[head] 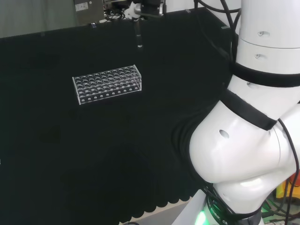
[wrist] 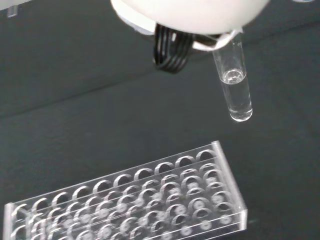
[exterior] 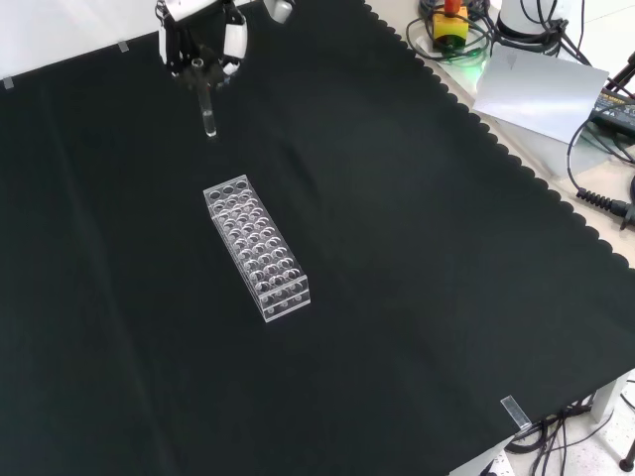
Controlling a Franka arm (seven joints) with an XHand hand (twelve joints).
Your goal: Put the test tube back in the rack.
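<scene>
— Where is the test tube [exterior: 208, 111]?

— In the front view it hangs upright from the hand [exterior: 201, 48] near the top of the black cloth [exterior: 417, 297], its rounded end pointing down and clear of the cloth. The wrist view shows a little clear liquid in its lower part.

— And how does the hand hold it?

— The fingers are curled in and pinch the tube's upper end.

— The rack [exterior: 257, 247]?

— 1 clear rack with rows of round holes stands on the cloth, apart from the tube. In the head view the tube [head: 139, 37] is beyond the rack's [head: 108, 84] right end, higher up.

— Anything in the holes?

— In the wrist view they look empty.
</scene>
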